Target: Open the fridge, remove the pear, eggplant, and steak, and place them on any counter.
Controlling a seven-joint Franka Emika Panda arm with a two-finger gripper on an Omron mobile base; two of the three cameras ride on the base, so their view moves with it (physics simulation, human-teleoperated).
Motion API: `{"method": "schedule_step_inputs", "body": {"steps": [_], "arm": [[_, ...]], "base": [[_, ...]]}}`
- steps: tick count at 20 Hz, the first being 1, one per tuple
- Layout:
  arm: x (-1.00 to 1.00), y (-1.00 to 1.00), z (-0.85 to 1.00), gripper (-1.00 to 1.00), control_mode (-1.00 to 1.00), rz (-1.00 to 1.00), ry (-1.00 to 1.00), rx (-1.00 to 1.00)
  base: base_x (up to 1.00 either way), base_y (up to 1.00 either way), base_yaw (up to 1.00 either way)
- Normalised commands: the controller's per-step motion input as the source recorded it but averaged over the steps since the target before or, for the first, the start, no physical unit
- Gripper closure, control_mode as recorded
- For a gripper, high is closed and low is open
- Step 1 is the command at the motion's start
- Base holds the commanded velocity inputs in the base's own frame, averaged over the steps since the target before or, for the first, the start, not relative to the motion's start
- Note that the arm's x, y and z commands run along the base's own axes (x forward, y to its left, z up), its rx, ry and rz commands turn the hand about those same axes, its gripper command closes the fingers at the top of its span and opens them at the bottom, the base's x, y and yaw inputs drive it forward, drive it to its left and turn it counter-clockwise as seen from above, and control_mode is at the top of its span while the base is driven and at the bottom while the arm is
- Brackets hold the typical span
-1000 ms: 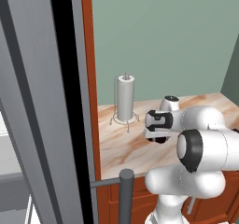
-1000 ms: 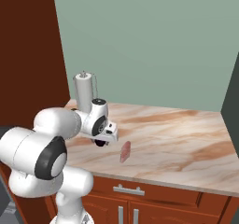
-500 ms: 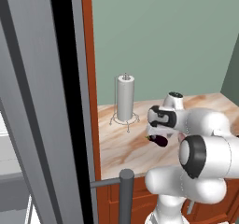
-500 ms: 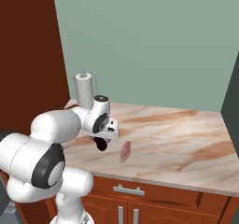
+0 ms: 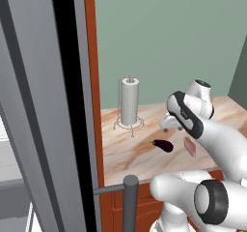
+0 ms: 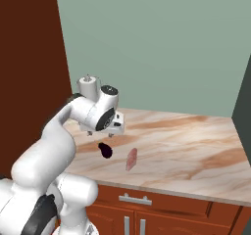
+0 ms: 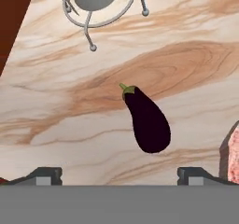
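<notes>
Lying on the beige marble-veined counter (image 7: 196, 36), a glossy dark purple eggplant (image 7: 147, 120) with a green stem was seen, a flat pinkish steak (image 6: 131, 159) just beside it. Gripper (image 7: 119, 174) jaws were spread wide above it, nothing pinched. A wire-footed paper towel holder (image 5: 129, 105) was set near the green wall (image 6: 162, 43).

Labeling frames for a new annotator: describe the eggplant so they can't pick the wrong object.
Start at the beige marble counter beside the orange-brown panel, where a paper towel holder stands near the back wall. In front of that holder lies the eggplant, with the steak just beside it. It is the glossy purple-black oblong with a small green stem; the steak is flat and pinkish-red.
</notes>
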Motion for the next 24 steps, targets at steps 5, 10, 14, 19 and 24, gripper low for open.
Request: {"method": "schedule_step_inputs", "body": {"steps": [5,10,14,19,24], "arm": [[-0.44,0.27,1.00,-1.00,-1.00,0.02,-0.08,0.01],[-0.67,0.43,1.00,-1.00,-1.00,-0.02,-0.10,-0.11],[-0.40,0.23,0.66,-1.00,-1.00,-0.04,-0.03,-0.08],[-0.32,0.08,0.30,-1.00,-1.00,0.00,0.00,-0.05],[-0.68,0.00,0.25,-1.00,-1.00,0.00,-0.11,-0.03]], "base": [[0.00,0.00,0.00],[0.00,0.00,0.00],[0.00,0.00,0.00],[0.00,0.00,0.00],[0.00,0.00,0.00]]}}
